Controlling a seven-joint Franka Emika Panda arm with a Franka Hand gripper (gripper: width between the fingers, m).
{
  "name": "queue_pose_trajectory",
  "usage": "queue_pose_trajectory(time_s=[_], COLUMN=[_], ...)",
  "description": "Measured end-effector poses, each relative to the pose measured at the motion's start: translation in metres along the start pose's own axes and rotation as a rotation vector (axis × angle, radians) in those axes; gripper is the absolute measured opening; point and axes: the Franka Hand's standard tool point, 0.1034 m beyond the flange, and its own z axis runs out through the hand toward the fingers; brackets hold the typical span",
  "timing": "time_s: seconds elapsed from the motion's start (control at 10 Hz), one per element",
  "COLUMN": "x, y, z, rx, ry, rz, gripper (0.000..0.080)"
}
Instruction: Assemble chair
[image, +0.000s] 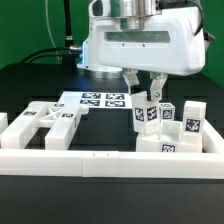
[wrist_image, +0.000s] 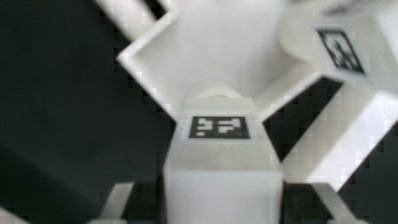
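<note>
straddling an upright cube-ended leg (image: 143, 113), the gripper (image: 144, 92) in the exterior view has one finger on each side of the leg's top; it is already pinching the leg. the leg stands on the desk (image: 110, 125) beside other tagged parts (image: 180, 125), well apart from the cut-out frame (image: 45, 122). in the wrist view the leg (wrist_image: 221, 150) fills the middle, tag facing up. the step looks like picking up this leg; next calls for a straight lift clear of its neighbours.
</note>
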Motion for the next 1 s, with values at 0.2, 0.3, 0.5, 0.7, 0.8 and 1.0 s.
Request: queue_pose_trajectory(time_s=[0.2,0.3,0.5,0.7,0.8,1.0], x=[-0.001,-0.0012,-0.0009,-0.0025,-0.0032,-0.0016], y=[-0.0019,-0.0019,-0.0019,-0.0059,-0.0075,-0.0069], z=[0.0002,0.0003,0.0006,0.0003,0.0008,0.0006], rx=[0.004,0.004,0.003,0.015,0.023,0.021], ry=[-0.002,-0.003,-0.001,0.009,0.016,0.019], rz=[0.138,0.163,0.105,-0.064,-0.176,-0.288], gripper=[0.0284,0.0285,0.045,0.0604,0.0636,0.0646])
